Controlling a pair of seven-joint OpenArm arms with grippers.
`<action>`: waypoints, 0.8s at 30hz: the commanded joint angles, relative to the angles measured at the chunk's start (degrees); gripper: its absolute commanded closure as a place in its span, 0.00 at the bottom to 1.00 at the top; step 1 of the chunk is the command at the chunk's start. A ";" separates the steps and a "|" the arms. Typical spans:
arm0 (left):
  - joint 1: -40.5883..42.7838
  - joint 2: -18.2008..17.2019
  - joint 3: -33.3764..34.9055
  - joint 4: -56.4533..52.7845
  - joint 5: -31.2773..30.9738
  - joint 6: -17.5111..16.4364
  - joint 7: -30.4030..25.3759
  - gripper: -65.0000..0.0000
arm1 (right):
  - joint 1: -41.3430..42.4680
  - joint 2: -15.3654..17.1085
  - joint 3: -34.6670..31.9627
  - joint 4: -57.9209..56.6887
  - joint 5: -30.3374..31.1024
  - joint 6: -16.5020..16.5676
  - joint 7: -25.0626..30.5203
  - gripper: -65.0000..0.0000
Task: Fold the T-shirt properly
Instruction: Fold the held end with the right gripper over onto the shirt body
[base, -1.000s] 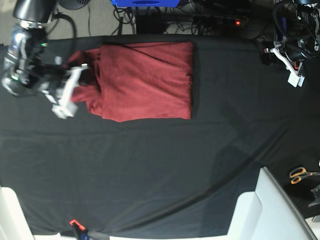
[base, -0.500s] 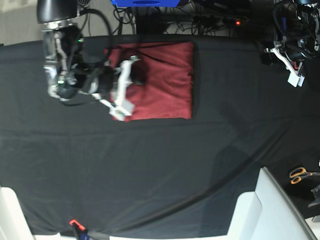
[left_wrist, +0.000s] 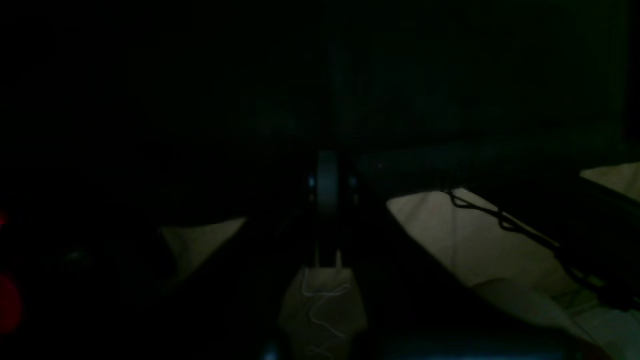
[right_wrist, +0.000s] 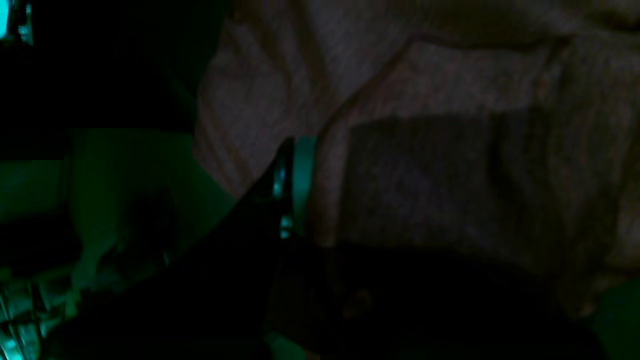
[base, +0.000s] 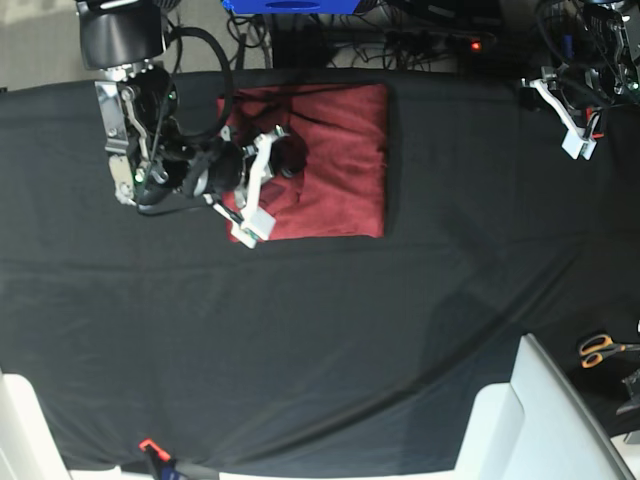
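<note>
The T-shirt (base: 335, 165) lies as a brick-red folded rectangle at the back of the black-covered table (base: 320, 330). My right gripper (base: 278, 168) reaches in from the left over the shirt's left part. In the right wrist view the dim fabric (right_wrist: 450, 175) fills the middle and right of the frame and presses against the right gripper (right_wrist: 297, 185), which is shut on a fold of it. My left gripper (base: 572, 125) hangs far off at the back right corner, away from the shirt. The left wrist view is nearly black; the left gripper (left_wrist: 327, 200) shows its fingers together with nothing between them.
Orange-handled scissors (base: 600, 350) lie at the right edge. A white panel (base: 530, 420) stands at the front right. Behind the table are a blue box (base: 290, 5), cables and a power strip (base: 440, 42). A small red clip (base: 148, 446) sits at the front edge.
My right gripper swept rightward from beyond the shirt's left end, carrying that part over the body, so the shirt is now a narrower rectangle. The left gripper shifted slightly.
</note>
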 joint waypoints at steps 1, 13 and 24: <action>-0.06 -1.24 -0.45 0.98 -0.39 -0.27 -1.08 1.00 | 1.08 -0.81 -0.85 0.78 1.42 0.49 1.08 0.99; -0.15 -1.24 -0.45 0.98 -0.30 -0.27 -1.34 1.00 | 4.16 -1.25 -6.74 0.69 1.59 0.49 0.46 0.27; -0.15 -1.32 -0.45 0.89 -0.30 -0.27 -1.34 1.00 | 9.26 -4.68 -7.88 -10.83 1.77 0.49 -1.56 0.22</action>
